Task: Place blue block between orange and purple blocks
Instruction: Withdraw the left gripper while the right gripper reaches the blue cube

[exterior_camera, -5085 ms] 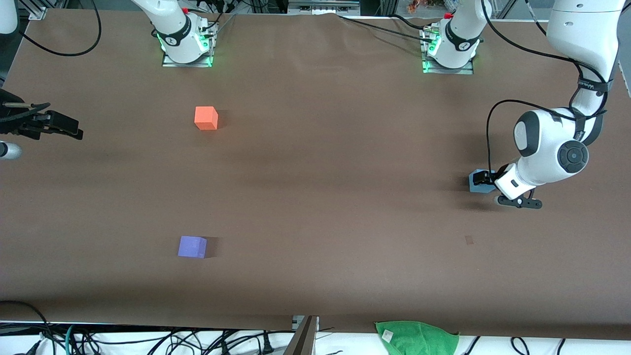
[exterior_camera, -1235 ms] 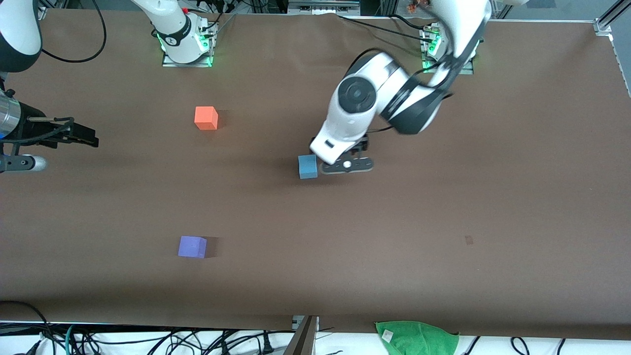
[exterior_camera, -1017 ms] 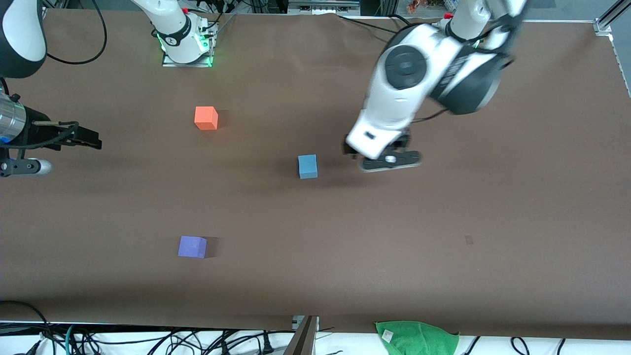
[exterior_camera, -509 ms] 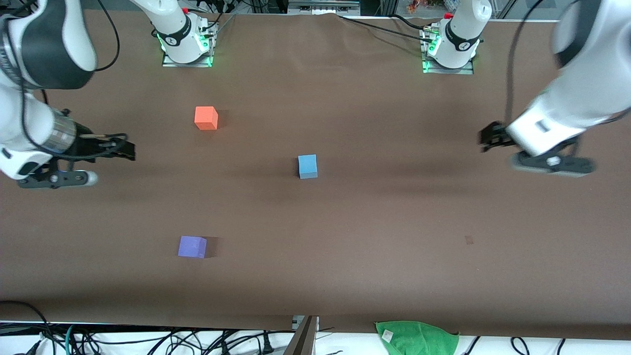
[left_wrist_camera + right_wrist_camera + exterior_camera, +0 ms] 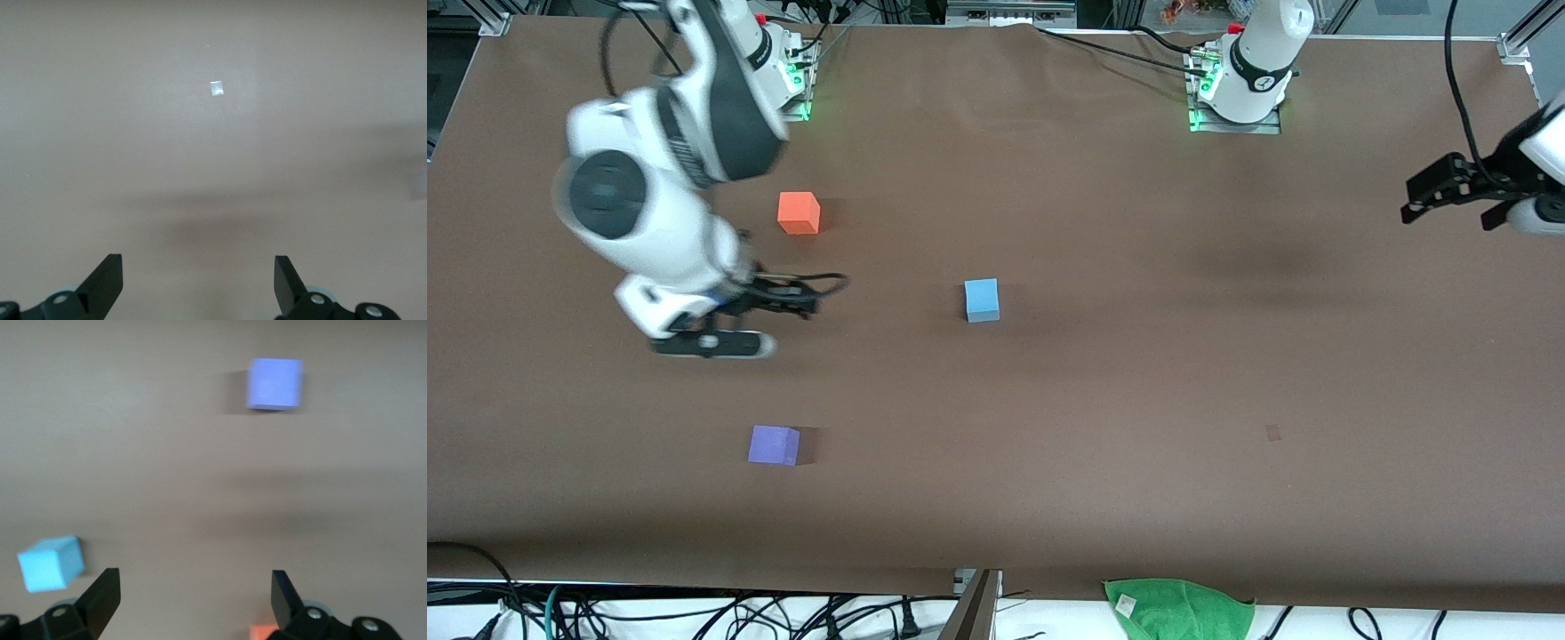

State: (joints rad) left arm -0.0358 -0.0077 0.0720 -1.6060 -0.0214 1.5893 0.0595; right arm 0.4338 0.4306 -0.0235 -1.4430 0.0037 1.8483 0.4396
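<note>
The blue block [image 5: 982,300] rests on the brown table [image 5: 1103,400] near its middle, free of both grippers. It lies toward the left arm's end from the orange block [image 5: 799,212] and the purple block [image 5: 774,444]. The orange block is farther from the front camera than the blue block; the purple block is nearer.

The right gripper [image 5: 805,294] hangs over bare table between the orange and purple blocks, jaws spread and empty. The right arm is motion-blurred. In the right wrist view the orange block [image 5: 261,632] is cut off at the frame edge, while the blue block [image 5: 51,563] and the purple block [image 5: 274,383] show whole.

The left gripper [image 5: 1440,189] waits over the table at the left arm's end, jaws spread with nothing between them; its arm is cut off by the frame edge. The left wrist view shows only bare table [image 5: 213,167].
</note>
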